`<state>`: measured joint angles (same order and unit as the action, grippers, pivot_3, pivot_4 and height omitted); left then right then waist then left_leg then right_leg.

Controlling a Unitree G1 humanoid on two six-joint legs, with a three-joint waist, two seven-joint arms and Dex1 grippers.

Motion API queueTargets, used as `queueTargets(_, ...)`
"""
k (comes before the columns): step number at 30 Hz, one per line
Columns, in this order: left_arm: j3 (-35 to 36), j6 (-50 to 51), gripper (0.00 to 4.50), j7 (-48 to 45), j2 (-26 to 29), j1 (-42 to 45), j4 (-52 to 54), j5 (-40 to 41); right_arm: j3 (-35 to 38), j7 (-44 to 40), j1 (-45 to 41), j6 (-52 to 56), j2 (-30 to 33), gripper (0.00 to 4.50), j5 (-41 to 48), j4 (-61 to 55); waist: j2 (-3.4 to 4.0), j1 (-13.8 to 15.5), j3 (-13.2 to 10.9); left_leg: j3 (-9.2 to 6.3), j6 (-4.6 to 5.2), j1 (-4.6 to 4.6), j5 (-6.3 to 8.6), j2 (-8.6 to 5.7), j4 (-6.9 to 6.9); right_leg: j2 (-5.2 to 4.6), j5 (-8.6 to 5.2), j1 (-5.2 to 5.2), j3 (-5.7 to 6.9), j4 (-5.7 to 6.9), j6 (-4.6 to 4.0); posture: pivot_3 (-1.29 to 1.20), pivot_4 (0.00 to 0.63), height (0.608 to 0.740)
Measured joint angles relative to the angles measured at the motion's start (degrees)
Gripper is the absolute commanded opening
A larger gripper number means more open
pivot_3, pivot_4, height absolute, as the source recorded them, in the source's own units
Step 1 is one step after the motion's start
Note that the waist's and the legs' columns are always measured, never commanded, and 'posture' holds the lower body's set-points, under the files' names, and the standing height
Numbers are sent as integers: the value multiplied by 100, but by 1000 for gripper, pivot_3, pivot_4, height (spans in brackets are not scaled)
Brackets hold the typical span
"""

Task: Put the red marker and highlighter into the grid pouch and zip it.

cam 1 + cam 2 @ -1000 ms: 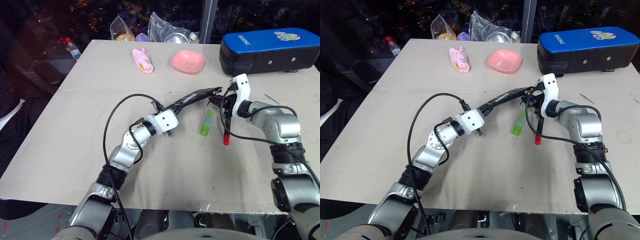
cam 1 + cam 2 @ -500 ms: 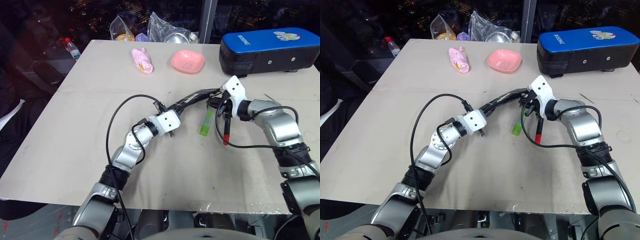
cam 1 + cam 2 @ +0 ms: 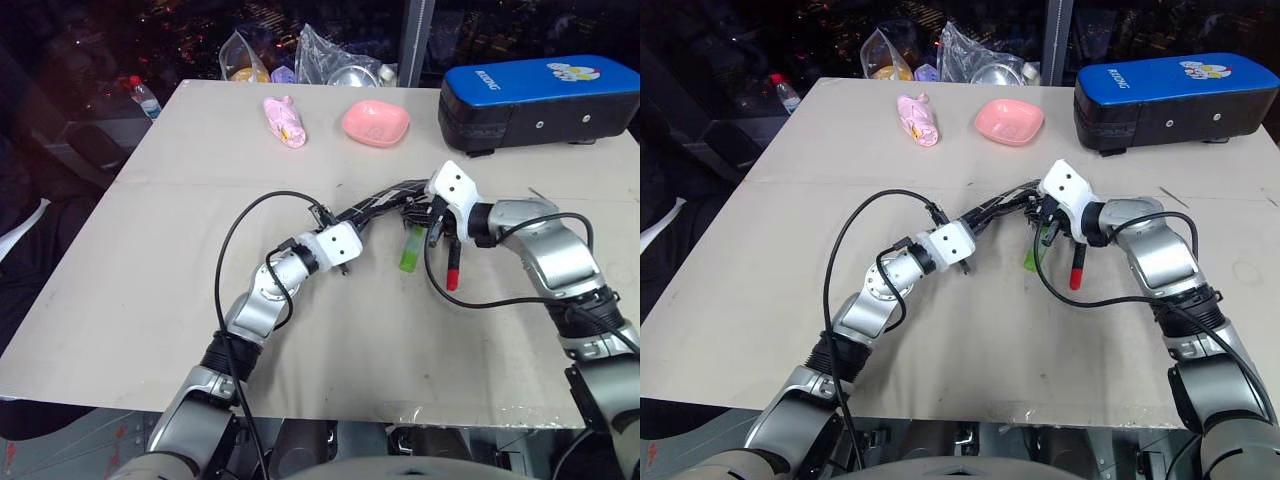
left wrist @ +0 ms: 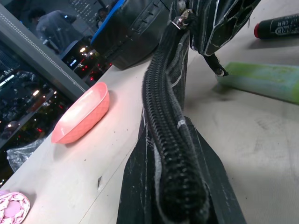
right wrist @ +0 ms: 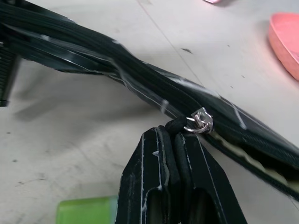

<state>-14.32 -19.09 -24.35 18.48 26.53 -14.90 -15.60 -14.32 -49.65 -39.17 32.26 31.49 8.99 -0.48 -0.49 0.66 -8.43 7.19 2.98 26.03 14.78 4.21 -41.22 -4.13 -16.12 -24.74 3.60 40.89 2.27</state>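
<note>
The flat black fabric grid pouch (image 3: 375, 206) is held off the beige table (image 3: 150, 250) between both arms: one end is clamped in the left gripper (image 4: 175, 196), and its dangling zipper pull (image 5: 176, 127) is pinched in the closed right gripper (image 5: 174, 140). The stubby lime-green highlighter (image 3: 411, 247) and the slim red marker (image 3: 452, 268) are seen lying on the table just below the pouch, outside it

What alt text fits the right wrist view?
The right claw is shut on the zipper pull of the grid pouch, held above the table. The highlighter lies below; a pink dish sits beyond.
</note>
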Motion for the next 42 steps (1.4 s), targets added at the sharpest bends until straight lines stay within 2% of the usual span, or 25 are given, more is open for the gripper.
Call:
queueTargets(21, -103, -65, 0, 44, -11, -1, -99, -69, -531, -588, -236, -167, -364, 53, -185, -102, 0, -1, 0, -3, 0, 0, 0, 0, 0, 0, 0, 0, 1, 0, 0, 0, 150, 688)
queueTargets(28, -153, -122, 0, 45, -11, -1, -159, -113, -770, -831, -235, -156, -307, 53, -278, -301, 0, -1, 0, -17, 0, 0, 0, 0, 0, 0, 0, 0, 1, 0, 0, 0, 150, 688)
queueTargets(38, -152, -124, 0, 45, 17, -1, -169, -115, -763, -752, -239, -371, -286, 53, -488, -164, 0, 4, 0, -26, 0, 0, 0, -1, 0, -1, 0, 0, 1, -1, 0, 0, 150, 688)
queueTargets(39, -153, -125, 0, 45, 17, -1, -169, -114, -750, -775, -238, -371, -239, 572, -476, -168, 0, 4, 0, -27, 0, 0, 0, -1, 0, -1, 0, 0, 1, -1, 0, 0, 150, 688)
queueTargets(40, -152, -125, 0, 45, 21, -1, -169, -114, -721, -824, -238, -361, -173, 847, -443, -188, 0, 3, 0, -27, 0, 0, 0, -1, 0, 0, 0, 0, 1, -1, 0, 0, 150, 688)
queueTargets(42, -152, -125, 0, 45, 22, -1, -169, -111, -690, -874, -236, -305, -104, 1741, -391, -275, 0, -1, 0, -29, 0, 0, 0, -1, 0, 0, 0, 0, 1, -1, 0, 0, 150, 688)
